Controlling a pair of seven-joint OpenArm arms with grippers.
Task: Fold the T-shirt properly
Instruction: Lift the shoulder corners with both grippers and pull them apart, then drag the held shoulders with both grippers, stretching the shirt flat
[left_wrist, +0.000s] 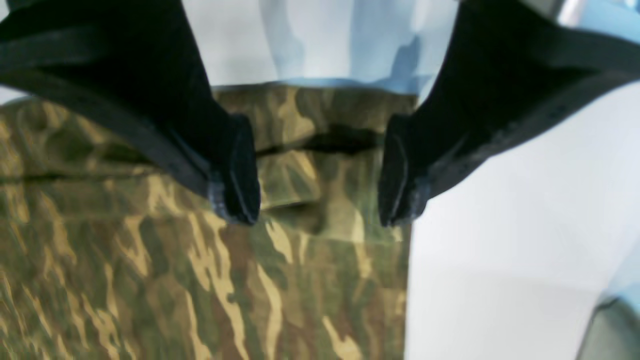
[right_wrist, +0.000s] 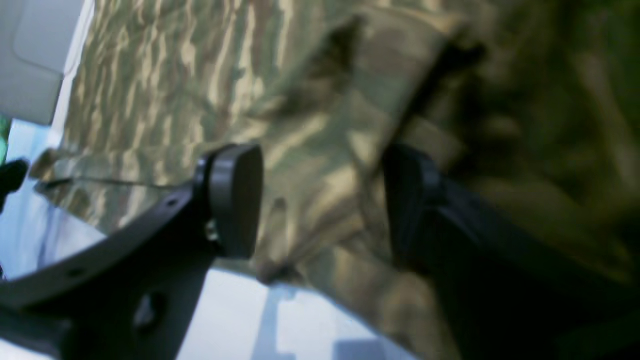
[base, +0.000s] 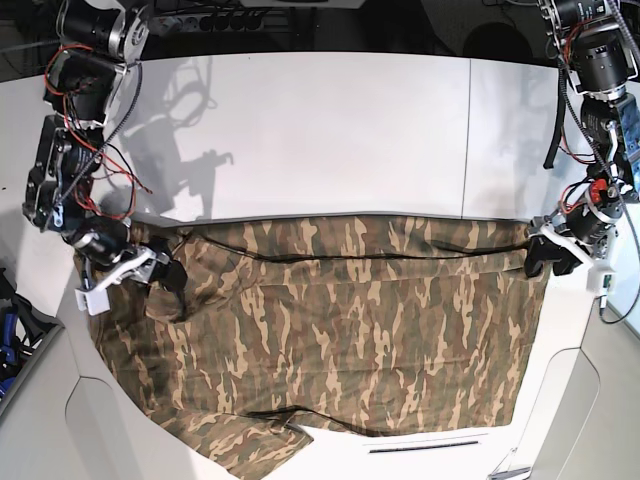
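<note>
The camouflage T-shirt (base: 340, 330) lies spread across the white table (base: 330, 140), with a folded layer whose top edge runs between the two arms. My left gripper (base: 541, 258) is at the shirt's far right corner. In the left wrist view it (left_wrist: 320, 192) is open, its fingers (left_wrist: 240, 170) straddling a folded hem of the shirt (left_wrist: 150, 260). My right gripper (base: 168, 275) is at the shirt's upper left corner. In the right wrist view it (right_wrist: 320, 205) is open with bunched shirt cloth (right_wrist: 175, 75) between the fingers (right_wrist: 235, 200).
The shirt's lower left part lies on the table, reaching toward the bottom of the picture. A seam (base: 470, 130) runs down the table on the right. Red wiring (base: 90, 150) hangs along the arm on the left.
</note>
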